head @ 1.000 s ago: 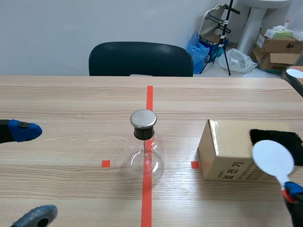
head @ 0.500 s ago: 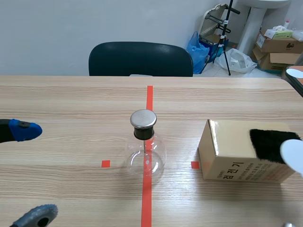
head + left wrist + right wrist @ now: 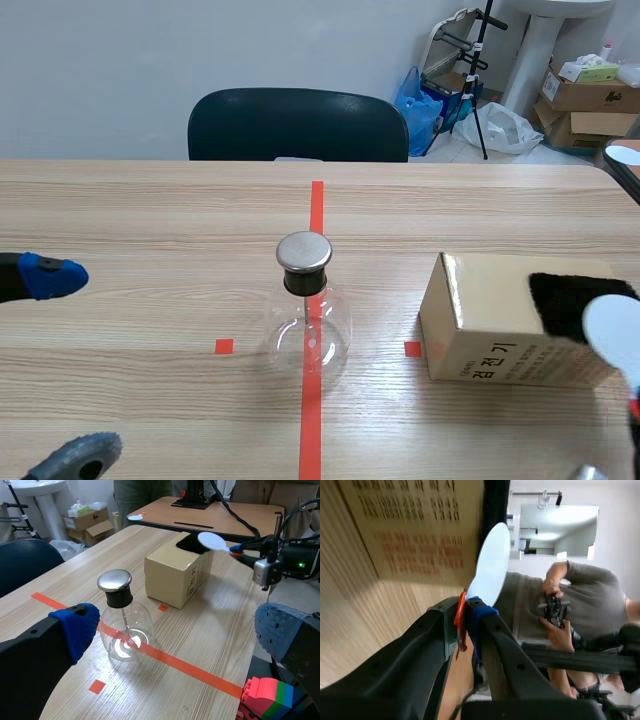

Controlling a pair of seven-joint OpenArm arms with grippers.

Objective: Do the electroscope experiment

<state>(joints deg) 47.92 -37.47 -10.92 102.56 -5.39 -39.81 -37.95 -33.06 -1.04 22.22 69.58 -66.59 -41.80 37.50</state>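
The electroscope, a round glass flask [image 3: 305,335] with a metal cap [image 3: 303,252], stands on the red tape line mid-table. To its right is a cardboard box [image 3: 490,320] with a black cloth [image 3: 570,298] on top. My right gripper [image 3: 465,616] is shut on the red handle of a white disc paddle [image 3: 615,335], which hangs by the cloth's near right end. The left wrist view shows the flask [image 3: 125,630], box [image 3: 175,575], paddle [image 3: 211,540] and right gripper [image 3: 250,555]. My left gripper [image 3: 60,370] is open at the left, well apart from the flask.
A dark chair [image 3: 297,125] stands behind the table's far edge. Cardboard boxes [image 3: 590,95] and bags lie on the floor at the back right. Coloured blocks [image 3: 267,697] sit off the table's edge by the red tape's near end. A person [image 3: 560,610] stands beyond the box.
My right gripper has carried the white paddle to the right, from in front of the box to the cloth's right end. The left arm has kept still.
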